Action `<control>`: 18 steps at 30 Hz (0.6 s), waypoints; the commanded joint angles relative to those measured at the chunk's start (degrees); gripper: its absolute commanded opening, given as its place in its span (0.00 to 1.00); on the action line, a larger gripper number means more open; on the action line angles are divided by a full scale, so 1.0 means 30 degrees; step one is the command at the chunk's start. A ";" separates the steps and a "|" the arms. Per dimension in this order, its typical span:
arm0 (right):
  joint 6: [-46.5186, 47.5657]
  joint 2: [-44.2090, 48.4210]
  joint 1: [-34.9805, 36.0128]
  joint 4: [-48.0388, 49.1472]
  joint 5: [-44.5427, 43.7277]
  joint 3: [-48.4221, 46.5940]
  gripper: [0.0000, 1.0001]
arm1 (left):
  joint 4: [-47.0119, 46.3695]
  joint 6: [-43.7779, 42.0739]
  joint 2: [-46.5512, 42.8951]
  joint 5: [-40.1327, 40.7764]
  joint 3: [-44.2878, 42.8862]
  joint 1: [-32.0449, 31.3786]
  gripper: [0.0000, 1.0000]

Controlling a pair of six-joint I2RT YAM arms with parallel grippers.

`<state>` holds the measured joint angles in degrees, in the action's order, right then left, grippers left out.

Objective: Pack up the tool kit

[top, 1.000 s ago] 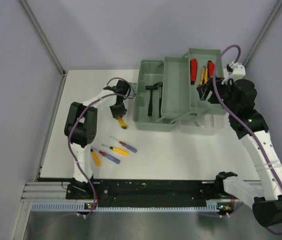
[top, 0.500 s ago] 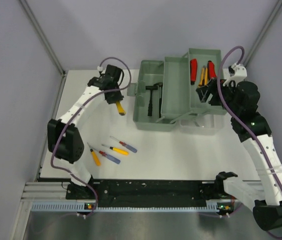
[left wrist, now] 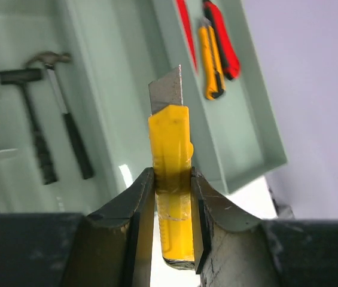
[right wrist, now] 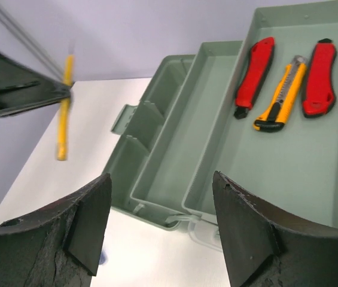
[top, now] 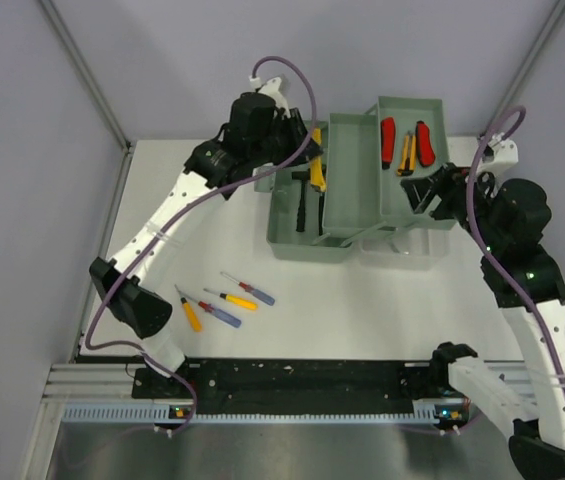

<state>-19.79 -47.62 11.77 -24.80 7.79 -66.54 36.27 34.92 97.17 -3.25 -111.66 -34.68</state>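
Yellow utility knife (left wrist: 170, 131) in left gripper (left wrist: 173, 185) pinch above green toolbox (top: 292, 245); right gripper (right wrist: 161, 179) wide apart, empty

White table (top: 362, 320) with green toolbox (top: 305, 247) and four loose screwdrivers (top: 234, 300)

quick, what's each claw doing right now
Left claw: closed on the yellow utility knife.
Right claw: open, holding nothing.

The yellow knife (left wrist: 170, 149) is partly hidden by the jaws, blurred from the right wrist.
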 commanded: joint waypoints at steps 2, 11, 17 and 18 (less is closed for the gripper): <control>-0.0199 -0.0064 -0.0056 0.0325 0.4250 -0.0817 0.68 | -0.3533 0.1630 0.0484 -0.3545 -0.0311 -0.0423 0.00; -0.3013 -0.1470 0.0907 0.6126 1.0294 0.1381 0.81 | -0.3654 0.3448 -0.0601 -0.1879 0.0860 -0.1507 0.00; -0.2426 -0.3489 0.3223 0.5806 0.8160 0.0065 0.77 | -0.3389 0.4034 -0.0864 -0.2199 0.1271 -0.1859 0.00; -0.2426 -0.3928 0.3573 0.5544 0.7720 -0.0199 0.75 | -0.3331 0.4093 -0.0923 -0.2170 0.1329 -0.1946 0.00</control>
<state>-26.87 -56.21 18.87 -11.14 33.82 -62.76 28.64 45.19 97.91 -9.63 -108.38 -39.86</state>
